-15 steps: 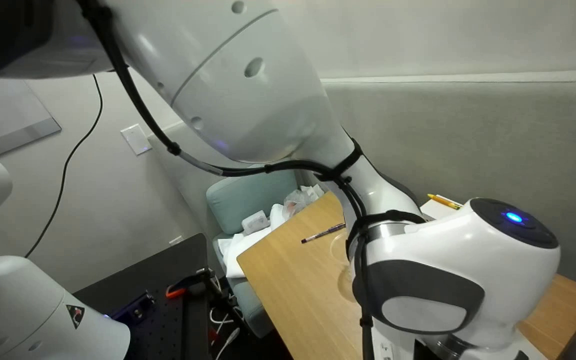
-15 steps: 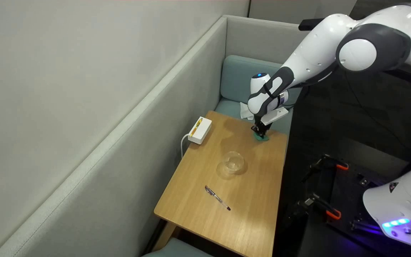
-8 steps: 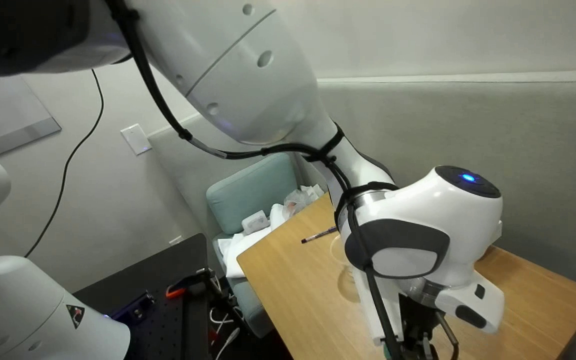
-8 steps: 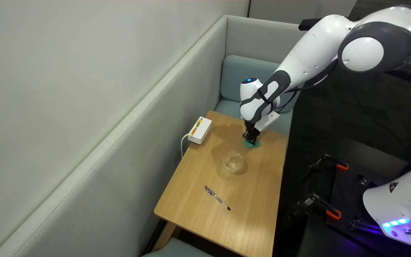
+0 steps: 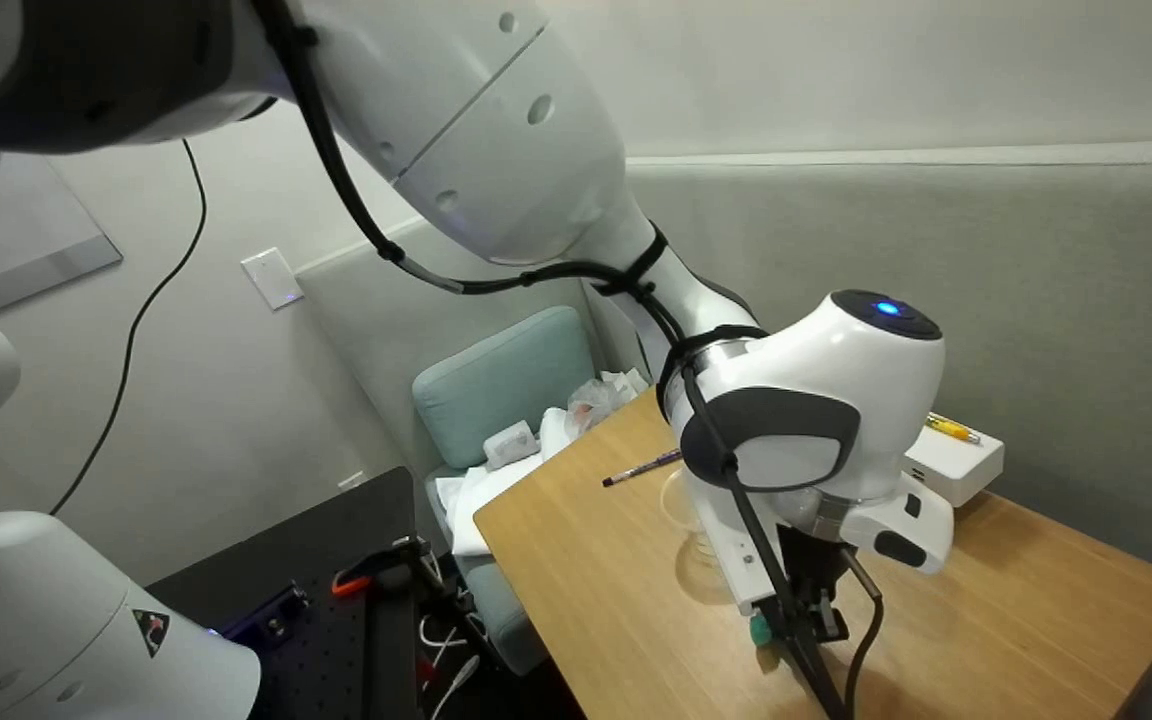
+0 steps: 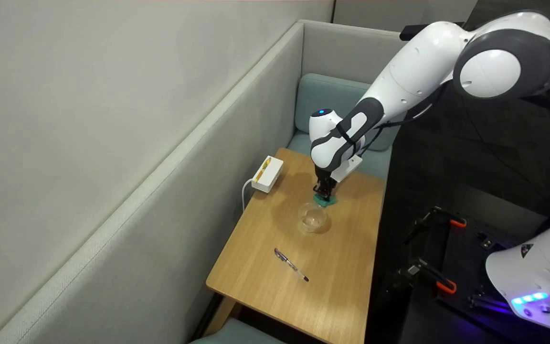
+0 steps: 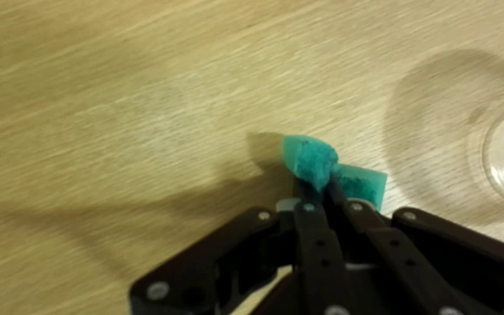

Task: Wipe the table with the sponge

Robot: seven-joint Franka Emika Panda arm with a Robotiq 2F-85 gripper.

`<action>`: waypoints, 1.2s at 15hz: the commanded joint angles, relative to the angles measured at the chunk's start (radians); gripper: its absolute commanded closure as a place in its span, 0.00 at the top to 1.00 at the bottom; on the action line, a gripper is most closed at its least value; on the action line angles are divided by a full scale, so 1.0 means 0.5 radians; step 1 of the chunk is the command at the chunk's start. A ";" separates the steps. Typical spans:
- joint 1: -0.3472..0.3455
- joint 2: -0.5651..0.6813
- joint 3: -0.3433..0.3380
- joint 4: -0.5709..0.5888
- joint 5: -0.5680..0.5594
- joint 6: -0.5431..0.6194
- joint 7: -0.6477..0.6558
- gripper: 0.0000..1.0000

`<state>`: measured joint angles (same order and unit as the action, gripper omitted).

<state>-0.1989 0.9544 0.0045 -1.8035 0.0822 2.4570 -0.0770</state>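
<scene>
With your jaws clamped on the teal sponge (image 7: 311,157), press evenly against the table (image 7: 125,96) and stroke away from the transparent bowl (image 6: 312,218) near the jaws.

Office-like place: padded booth (image 6: 208,191) with table (image 6: 342,258)

White box (image 6: 272,175): slim yellow item (image 6: 262,170) on top, white cable (image 6: 243,195) at one end; clear cup (image 6: 312,220) apart from box, dark-tipped pen (image 6: 291,265) farther off.
</scene>
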 commanded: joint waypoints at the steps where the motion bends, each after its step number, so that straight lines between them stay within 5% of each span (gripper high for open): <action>1: 0.010 0.011 -0.046 0.038 -0.004 -0.210 0.011 0.02; 6: -0.015 -0.010 -0.191 -0.018 -0.002 -0.388 0.091 0.02; 14: -0.008 -0.034 -0.497 -0.113 -0.066 -0.198 0.344 0.02; 18: -0.105 -0.135 -0.424 -0.146 0.015 -0.139 0.267 0.02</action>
<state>-0.2203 0.9582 -0.2458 -1.8263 0.0644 2.3436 0.0663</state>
